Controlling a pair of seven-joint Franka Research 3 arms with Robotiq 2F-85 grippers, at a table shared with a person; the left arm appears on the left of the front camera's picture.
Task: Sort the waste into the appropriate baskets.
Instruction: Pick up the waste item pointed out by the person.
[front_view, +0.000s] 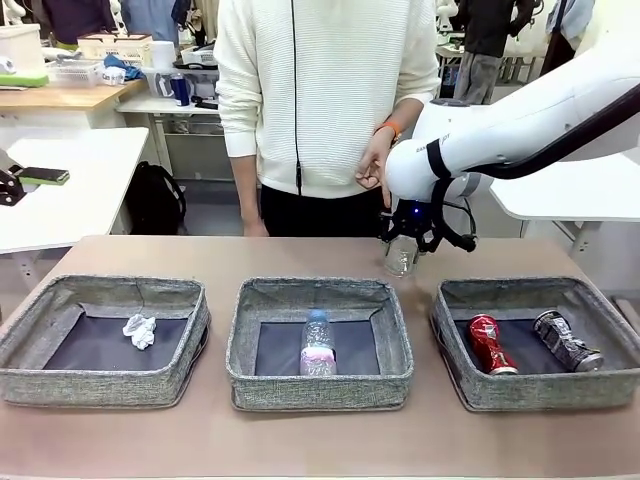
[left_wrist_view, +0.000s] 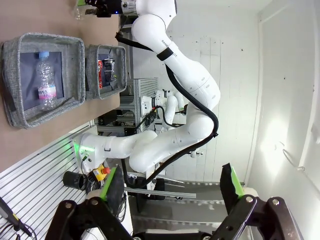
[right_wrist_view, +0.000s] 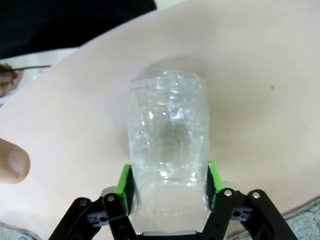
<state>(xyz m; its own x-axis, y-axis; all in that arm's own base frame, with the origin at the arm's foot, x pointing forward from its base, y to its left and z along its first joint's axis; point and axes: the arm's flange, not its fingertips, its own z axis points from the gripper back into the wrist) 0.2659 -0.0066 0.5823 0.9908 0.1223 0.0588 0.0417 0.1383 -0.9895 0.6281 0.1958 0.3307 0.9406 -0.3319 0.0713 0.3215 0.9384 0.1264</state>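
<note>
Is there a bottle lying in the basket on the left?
No, the left basket holds a crumpled paper ball; the clear plastic bottle lies in the middle basket.

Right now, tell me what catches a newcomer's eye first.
The right gripper stands over the table's far edge, its jaws closed on a clear container. Nearer lie three grey baskets: paper ball left, bottle middle, two cans right.

grey woven baskets (front_view: 320, 385), red can (front_view: 490, 345), white paper ball (front_view: 140, 330), clear container (right_wrist_view: 167, 135)
</note>
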